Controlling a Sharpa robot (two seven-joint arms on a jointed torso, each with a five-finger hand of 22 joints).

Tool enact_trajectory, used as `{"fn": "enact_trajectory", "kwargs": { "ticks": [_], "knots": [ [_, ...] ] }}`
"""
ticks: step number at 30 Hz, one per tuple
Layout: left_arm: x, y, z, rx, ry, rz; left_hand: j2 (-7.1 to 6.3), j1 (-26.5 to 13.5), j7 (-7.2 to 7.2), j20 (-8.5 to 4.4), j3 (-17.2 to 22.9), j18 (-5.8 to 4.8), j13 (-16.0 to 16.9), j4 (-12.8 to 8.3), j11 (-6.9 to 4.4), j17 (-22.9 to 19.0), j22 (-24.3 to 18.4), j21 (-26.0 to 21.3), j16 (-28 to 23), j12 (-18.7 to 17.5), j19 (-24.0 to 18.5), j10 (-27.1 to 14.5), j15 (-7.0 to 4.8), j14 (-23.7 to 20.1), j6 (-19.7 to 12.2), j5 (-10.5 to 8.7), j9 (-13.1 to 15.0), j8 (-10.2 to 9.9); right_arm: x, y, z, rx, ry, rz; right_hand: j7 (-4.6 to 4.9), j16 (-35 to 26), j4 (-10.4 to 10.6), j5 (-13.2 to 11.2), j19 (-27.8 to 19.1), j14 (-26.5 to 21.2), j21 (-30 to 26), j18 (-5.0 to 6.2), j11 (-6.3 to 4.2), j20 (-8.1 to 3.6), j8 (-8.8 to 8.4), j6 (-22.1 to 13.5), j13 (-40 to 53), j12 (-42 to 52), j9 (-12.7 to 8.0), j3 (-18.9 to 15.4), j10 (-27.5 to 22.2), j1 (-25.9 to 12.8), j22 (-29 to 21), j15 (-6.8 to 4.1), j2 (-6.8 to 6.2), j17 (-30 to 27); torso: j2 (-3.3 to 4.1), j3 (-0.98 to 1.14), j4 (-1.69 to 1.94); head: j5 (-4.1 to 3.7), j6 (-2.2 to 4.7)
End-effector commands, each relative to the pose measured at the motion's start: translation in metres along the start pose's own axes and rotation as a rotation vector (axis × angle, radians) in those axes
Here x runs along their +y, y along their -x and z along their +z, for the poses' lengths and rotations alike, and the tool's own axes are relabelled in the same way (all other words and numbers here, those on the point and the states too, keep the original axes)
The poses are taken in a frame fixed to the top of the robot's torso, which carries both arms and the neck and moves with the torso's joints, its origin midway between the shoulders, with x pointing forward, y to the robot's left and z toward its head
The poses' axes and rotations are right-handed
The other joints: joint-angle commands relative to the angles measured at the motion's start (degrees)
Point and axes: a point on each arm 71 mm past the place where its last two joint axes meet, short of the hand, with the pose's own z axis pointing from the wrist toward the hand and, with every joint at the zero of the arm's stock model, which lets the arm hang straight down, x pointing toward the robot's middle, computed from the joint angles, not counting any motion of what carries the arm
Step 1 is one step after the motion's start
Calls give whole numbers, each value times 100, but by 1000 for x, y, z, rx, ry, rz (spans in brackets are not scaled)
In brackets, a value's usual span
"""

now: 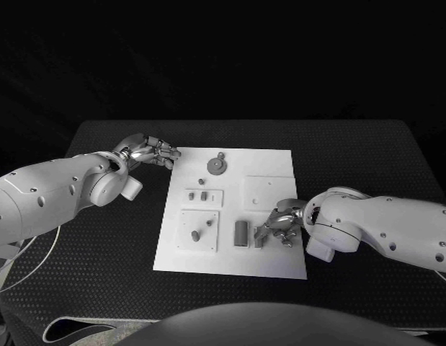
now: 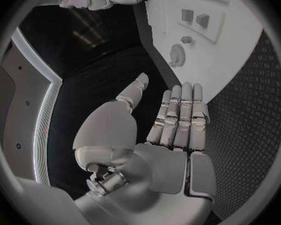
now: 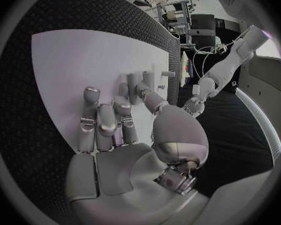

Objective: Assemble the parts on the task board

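Centrally on the black tabletop (image 1: pixel 98 144) lies the task board (image 1: pixel 269 162), a white plate with several thin raised panels. Near its far edge sits a round grey disc part (image 1: pixel 217 166) with a small peg just beyond it. Closer in, a raised rectangular panel (image 1: pixel 203 195) holds two small upright grey blocks side by side. Nearer still, a larger raised square panel (image 1: pixel 199 230) carries a small rounded piece and a thin pin. Beside that panel, toward the right arm, a dark oblong block (image 1: pixel 241 232) stands on the board. No lettering or label can be read anywhere on the board or the parts.

The left robot hand (image 1: pixel 150 152) hovers at the board's far left corner, over the tabletop just beside the plate; in its wrist view the fingers (image 2: pixel 181 117) lie straight and together, the thumb held apart, with nothing in them. The right robot hand (image 1: pixel 282 225) is over the board's near right part, just beside the oblong block, its fingers (image 3: pixel 106 127) bent down toward the board. They most likely grip a small part there.
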Motion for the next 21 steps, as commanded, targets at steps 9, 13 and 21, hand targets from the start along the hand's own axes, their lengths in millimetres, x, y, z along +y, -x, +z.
{"fn": "enact_trajectory", "kwargs": {
  "ticks": [9,13,21],
  "knots": [
    [-1,-2,1,15,-8,-9,4,-52,4,0,-7,101,-6,-8,-6,8,-7,22,-27,10,-12,-27,30,18,-41,10,-9,5,3,-3,1,4,30,4,65,-45,30,19,56,-20,-30,73,6,-15,-53,-50,-21,-48,-38,4,-4,-146,69,-43,-155,-29,-2,3,-2,4,-1],
    [-1,-2,1,16,-7,-9,3,-53,4,0,-7,101,-6,-8,-6,9,-7,22,-28,10,-12,-28,30,18,-42,10,-9,5,3,-2,1,4,29,4,72,-51,52,19,66,-25,-39,73,12,-16,-64,-63,-34,-65,-53,14,-18,-200,65,-39,-245,-43,-1,2,-2,4,3],
    [-1,-2,0,16,-7,-9,2,-55,5,1,-8,101,-6,-8,-5,11,-7,22,-30,10,-13,-29,31,17,-43,9,-9,5,3,-3,1,16,29,-6,82,-66,68,19,68,-54,-57,73,22,-18,-82,-90,-37,-74,-74,45,-33,-249,60,-32,-356,-90,-1,0,-1,3,2]
  ]
}}
